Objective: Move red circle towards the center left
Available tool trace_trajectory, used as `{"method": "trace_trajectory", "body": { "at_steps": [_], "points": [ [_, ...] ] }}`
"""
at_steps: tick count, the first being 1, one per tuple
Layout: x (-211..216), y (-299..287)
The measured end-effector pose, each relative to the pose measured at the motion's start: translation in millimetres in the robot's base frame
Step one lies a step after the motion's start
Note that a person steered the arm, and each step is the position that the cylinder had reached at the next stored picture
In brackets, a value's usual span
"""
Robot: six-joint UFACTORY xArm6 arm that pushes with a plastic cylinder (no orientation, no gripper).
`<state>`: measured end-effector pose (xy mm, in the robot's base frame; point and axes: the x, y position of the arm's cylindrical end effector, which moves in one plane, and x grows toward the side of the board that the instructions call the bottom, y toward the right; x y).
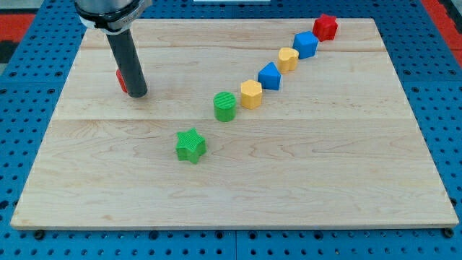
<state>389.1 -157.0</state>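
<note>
The red circle (120, 80) is mostly hidden behind my rod; only a red sliver shows at the rod's left side, in the board's upper left. My tip (138, 94) rests on the board right against the red circle, on its right side. A green star (190, 145) lies near the board's middle. A green cylinder (225, 106) stands up and right of it.
A diagonal row runs toward the view's top right: a yellow hexagon (250, 94), a blue block (270, 76), a yellow block (288, 59), a blue block (305, 45) and a red star (325, 27). The wooden board (289, 180) lies on a blue pegboard.
</note>
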Motion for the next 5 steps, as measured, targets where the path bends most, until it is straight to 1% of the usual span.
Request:
{"method": "trace_trajectory", "body": {
  "at_steps": [1, 2, 3, 4, 5],
  "points": [
    [-11.6, 20.0],
    [-48.9, 22.0],
    [-75.0, 9.9],
    [-64.1, -12.1],
    [-49.7, -22.2]
  ]
}}
